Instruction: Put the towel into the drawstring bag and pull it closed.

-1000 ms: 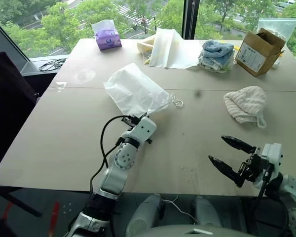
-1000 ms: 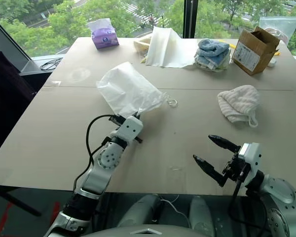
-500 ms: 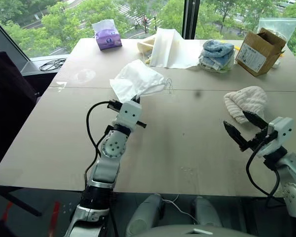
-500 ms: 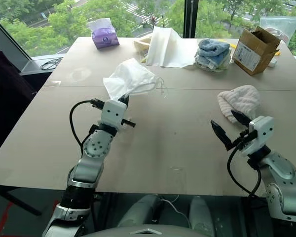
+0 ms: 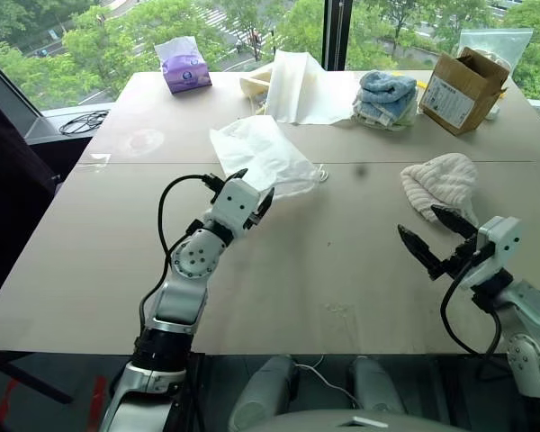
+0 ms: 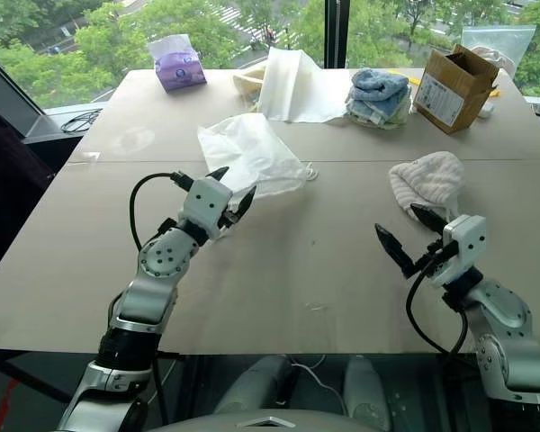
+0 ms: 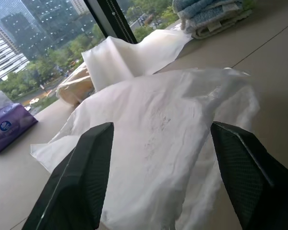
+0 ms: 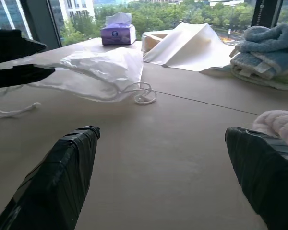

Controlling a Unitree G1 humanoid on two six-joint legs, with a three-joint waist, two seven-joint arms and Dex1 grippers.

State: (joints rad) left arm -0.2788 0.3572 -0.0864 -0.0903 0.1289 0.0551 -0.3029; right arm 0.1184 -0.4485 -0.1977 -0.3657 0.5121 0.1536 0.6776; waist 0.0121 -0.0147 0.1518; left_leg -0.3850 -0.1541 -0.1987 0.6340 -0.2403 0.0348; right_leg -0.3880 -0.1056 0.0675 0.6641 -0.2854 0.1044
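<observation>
Our left pincer (image 5: 249, 191) stands open just at the near edge of the drawstring bag (image 5: 263, 155), which lies loose on the surface (image 5: 90, 234) — nothing gripped. Our right pincer (image 5: 435, 236), jaws wide and empty, sits just near of the towel (image 5: 444, 183) at the right, likely lining up to grasp.

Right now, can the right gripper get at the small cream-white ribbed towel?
Probably yes. The right gripper is open just short of the small cream-white ribbed towel, with only bare table between them.
</observation>
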